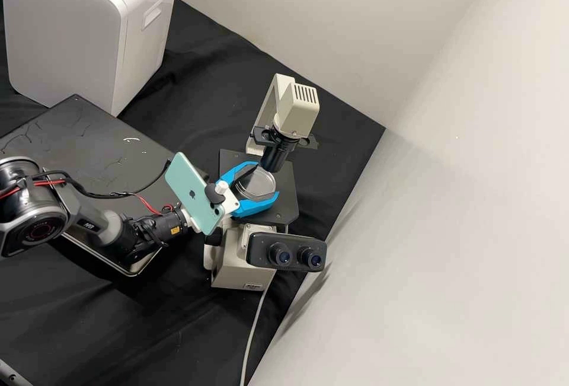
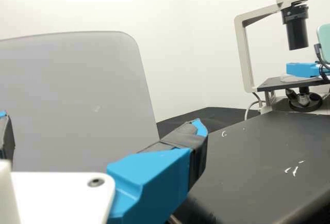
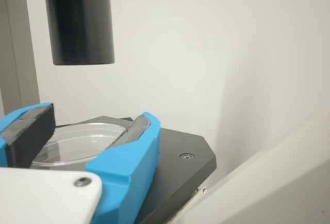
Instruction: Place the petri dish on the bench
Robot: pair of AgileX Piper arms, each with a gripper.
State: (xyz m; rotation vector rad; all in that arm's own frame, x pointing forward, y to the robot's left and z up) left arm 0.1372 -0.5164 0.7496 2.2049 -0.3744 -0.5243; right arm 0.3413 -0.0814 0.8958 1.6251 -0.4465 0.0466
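Observation:
The clear petri dish (image 1: 259, 183) lies on the black microscope stage (image 1: 286, 196), under the dark objective tube (image 1: 274, 156). My right gripper (image 1: 265, 181) comes in from the left and is shut on the dish, one blue finger on each side of its rim. In the right wrist view the petri dish (image 3: 77, 144) sits between the pads of the right gripper (image 3: 95, 118), still resting on the stage (image 3: 180, 157). My left gripper (image 2: 100, 123) is open with nothing between its fingers, low over a black slab (image 2: 268, 157) and far from the microscope (image 2: 289, 28).
The microscope's lamp head (image 1: 295, 101) and eyepieces (image 1: 293, 254) stand over and in front of the stage. A white box (image 1: 89, 24) stands at the back left, beside a black slab (image 1: 89, 143). A pale wall (image 1: 462, 226) closes the right side. A cable (image 1: 255, 327) runs forward.

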